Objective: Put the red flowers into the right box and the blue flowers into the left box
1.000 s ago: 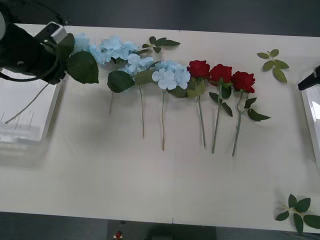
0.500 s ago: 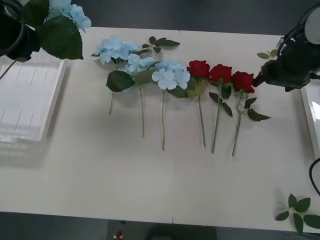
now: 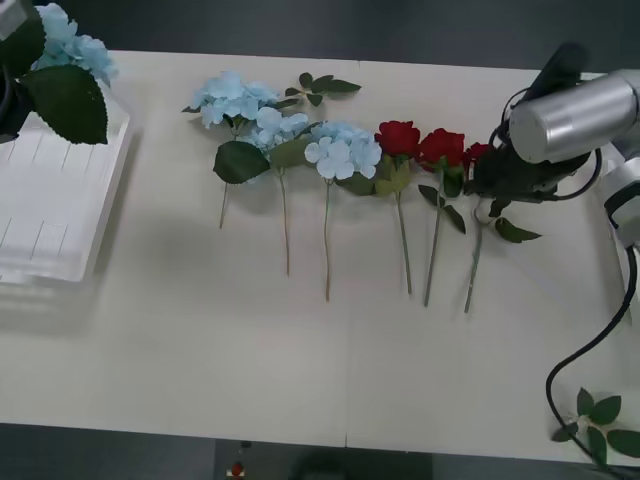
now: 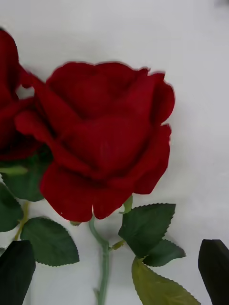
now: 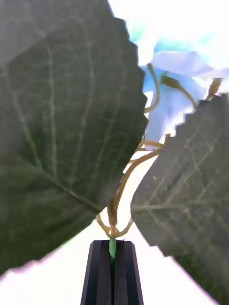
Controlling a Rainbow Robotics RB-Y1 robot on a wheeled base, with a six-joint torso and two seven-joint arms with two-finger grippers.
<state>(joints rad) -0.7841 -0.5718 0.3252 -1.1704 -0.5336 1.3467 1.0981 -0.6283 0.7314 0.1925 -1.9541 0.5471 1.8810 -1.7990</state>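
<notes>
Looking down from the front view, the left gripper (image 3: pixel 8 75) is at the far left corner of the worktop (image 3: pixel 200 340), above the left box (image 3: pixel 55 205). It carries one blue flower (image 3: pixel 65 50) with big dark leaves. Half a second ago this flower was lower; now it hangs higher, over the far end of the box. The other blue flowers (image 3: pixel 275 135) lie in a row near the far edge, next to the red flowers (image 3: pixel 420 148). The right gripper (image 3: pixel 505 175) has come in from the right edge and now sits over the last rose in the row, hiding most of its bloom. Loose leaf sprigs (image 3: pixel 320 85) lie near the far edge, and another sprig (image 3: pixel 600 420) lies at the near right corner.

From the right wrist view, a red rose (image 4: pixel 102 138) is right below, lying flat. The two black fingers (image 4: pixel 217 269) stand wide apart, so the jaws are open and hold nothing.

From the left wrist view, the jaws are closed tight on the thin green stem (image 5: pixel 112 248) of the blue flower, with leaves spreading on both sides.
</notes>
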